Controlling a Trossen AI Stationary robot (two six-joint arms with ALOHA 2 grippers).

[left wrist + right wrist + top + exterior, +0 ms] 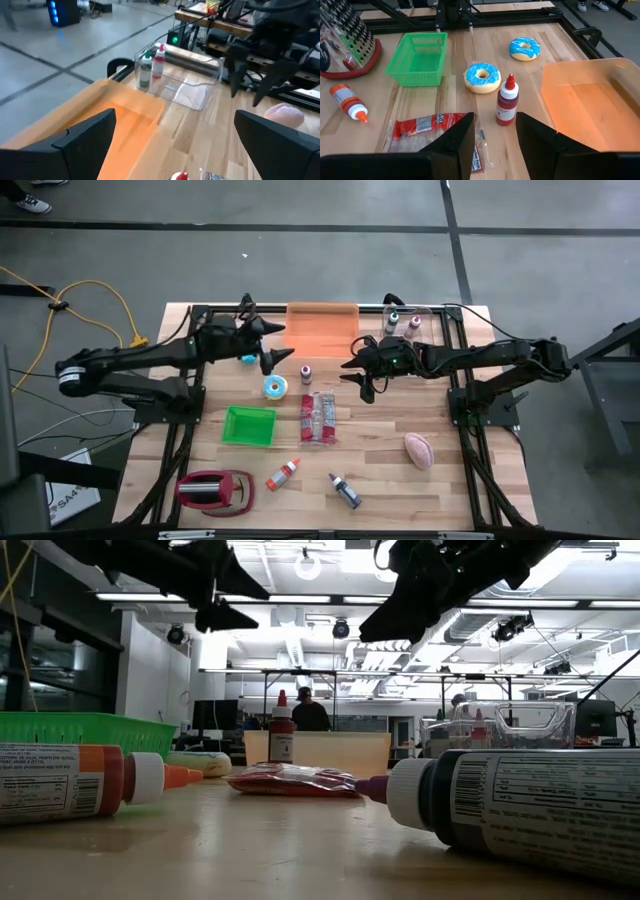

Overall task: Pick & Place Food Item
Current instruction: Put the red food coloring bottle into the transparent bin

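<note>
Blue-iced doughnut (pixel 482 78) lies ahead of the narrowed, empty right pincer (pixel 494 131); left pincer (pixel 268 344) gapes wide

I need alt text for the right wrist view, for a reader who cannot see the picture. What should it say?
Two dark fingers of the right gripper, close together and empty, frame a wooden table. Beyond them stand a red squeeze bottle, two blue-iced doughnuts, a green plastic basket, an orange tray and a red snack packet.
</note>
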